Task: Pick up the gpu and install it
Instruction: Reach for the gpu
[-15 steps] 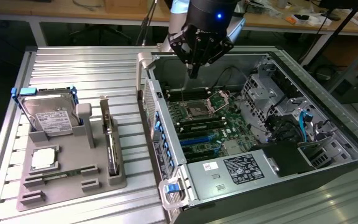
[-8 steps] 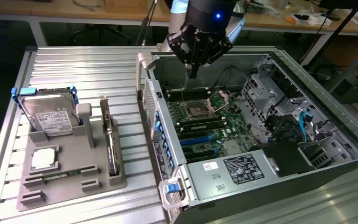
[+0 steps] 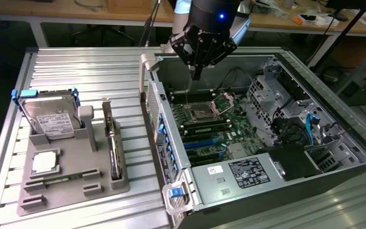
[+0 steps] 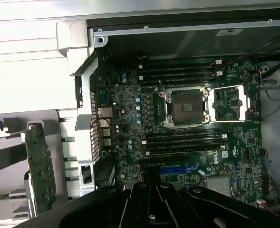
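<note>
Above the open computer case [image 3: 297, 191], the gripper [image 3: 197, 72] hangs with its fingers clenched on nothing. The gpu [image 3: 114, 150] stands on edge in a slotted grey holder [image 3: 62, 191] on the desk [image 3: 81, 71] beside the case, probably so its upper edge can be pinched.

1. My claw [image 3: 198, 74] is pinched closed with nothing in it, hanging over the far end of the open PC case [image 3: 278, 202].
2. The motherboard [image 3: 205, 125] is right underneath.
3. The gpu [image 3: 112, 145] stands on edge in the grey holder [image 3: 68, 160] on the worktop [image 3: 81, 71], on the exterior view's left of the case.
4. The hard drive [image 3: 51, 119] is propped in the same holder, further left.
</note>
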Robot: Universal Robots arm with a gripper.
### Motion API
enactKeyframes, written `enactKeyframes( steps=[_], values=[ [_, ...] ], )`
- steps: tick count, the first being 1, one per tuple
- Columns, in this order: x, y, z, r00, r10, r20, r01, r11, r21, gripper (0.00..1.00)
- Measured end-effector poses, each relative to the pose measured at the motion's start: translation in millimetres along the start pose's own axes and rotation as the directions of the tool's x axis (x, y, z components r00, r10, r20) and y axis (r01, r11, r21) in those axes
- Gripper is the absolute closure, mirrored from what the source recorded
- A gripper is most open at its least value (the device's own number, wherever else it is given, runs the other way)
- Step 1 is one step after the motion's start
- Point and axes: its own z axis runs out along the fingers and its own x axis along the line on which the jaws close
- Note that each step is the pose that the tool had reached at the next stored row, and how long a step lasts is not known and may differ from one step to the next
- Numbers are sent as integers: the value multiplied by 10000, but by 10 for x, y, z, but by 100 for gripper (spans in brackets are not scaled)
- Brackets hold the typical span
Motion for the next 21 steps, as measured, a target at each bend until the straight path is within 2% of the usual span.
enactKeyframes(
  steps=[21],
  values=[
    [12,-1,0,10000,0,0,0,10000,-1,89]
  ],
)
